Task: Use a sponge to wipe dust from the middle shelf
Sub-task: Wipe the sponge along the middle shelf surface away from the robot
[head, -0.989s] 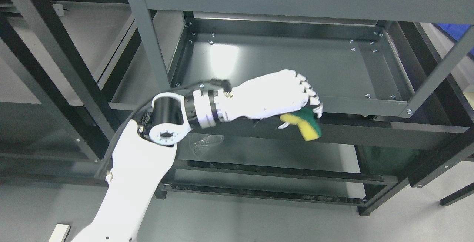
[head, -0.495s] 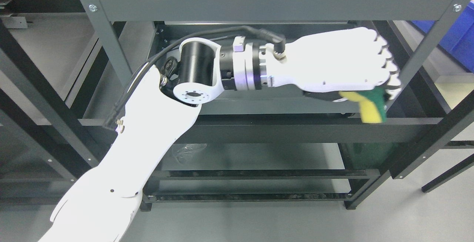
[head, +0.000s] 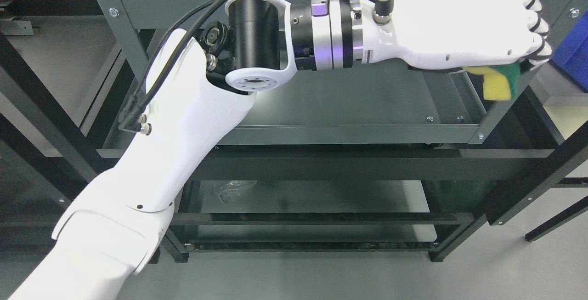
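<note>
My left hand (head: pixel 464 24) at 2 o'clock is clamped on the yellow-green sponge (head: pixel 498 82), held above the middle shelf (head: pixel 340 133), right end.

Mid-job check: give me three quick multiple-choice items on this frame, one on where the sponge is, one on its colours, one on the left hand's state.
1. Where is the sponge?
A. lying on the floor
B. in the left hand, near the rack's right front post
C. flat on the bottom shelf

2. Its colours?
A. yellow and green
B. pink and white
C. all blue

3. The left hand's state?
A. open, holding nothing
B. shut on the sponge
C. out of view

Key: 1 B, it pokes out under the curled fingers beside the post; 2 A, yellow foam with a green face; 3 B, fingers wrap it.
</note>
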`<state>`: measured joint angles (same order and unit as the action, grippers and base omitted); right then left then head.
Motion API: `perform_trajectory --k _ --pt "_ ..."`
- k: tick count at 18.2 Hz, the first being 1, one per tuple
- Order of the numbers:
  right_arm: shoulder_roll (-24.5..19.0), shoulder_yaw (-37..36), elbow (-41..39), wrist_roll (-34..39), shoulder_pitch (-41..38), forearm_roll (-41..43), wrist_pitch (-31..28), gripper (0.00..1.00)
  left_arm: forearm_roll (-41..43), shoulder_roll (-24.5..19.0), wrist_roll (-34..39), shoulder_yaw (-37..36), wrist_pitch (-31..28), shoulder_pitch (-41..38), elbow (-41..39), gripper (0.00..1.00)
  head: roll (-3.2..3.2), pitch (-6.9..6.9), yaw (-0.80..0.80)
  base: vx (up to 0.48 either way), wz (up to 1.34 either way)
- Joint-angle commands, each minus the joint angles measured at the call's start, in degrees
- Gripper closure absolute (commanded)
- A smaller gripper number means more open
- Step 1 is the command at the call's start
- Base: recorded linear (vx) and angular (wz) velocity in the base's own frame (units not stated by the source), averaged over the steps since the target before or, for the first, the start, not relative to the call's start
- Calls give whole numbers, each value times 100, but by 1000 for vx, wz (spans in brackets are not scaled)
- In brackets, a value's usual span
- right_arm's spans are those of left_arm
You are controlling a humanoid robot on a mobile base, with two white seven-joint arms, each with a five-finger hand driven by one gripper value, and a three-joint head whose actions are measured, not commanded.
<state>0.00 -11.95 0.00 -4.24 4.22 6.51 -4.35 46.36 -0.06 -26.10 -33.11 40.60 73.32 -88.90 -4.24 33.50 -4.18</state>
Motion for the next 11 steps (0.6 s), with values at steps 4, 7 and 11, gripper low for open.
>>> perform_trajectory --k 4,7,11 --pt "100 0 -100 2 0 0 -4 0 497 -94 -588 689 440 -237 -48 98 0 0 0 0 0" --pt "100 0 -100 2 0 0 -4 0 410 -94 -1097 1953 440 -405 -75 99 0 0 0 -9 -3" --pt "100 0 -100 2 0 0 -4 0 -607 -675 -1714 2984 440 -809 -75 98 0 -1 0 -20 24"
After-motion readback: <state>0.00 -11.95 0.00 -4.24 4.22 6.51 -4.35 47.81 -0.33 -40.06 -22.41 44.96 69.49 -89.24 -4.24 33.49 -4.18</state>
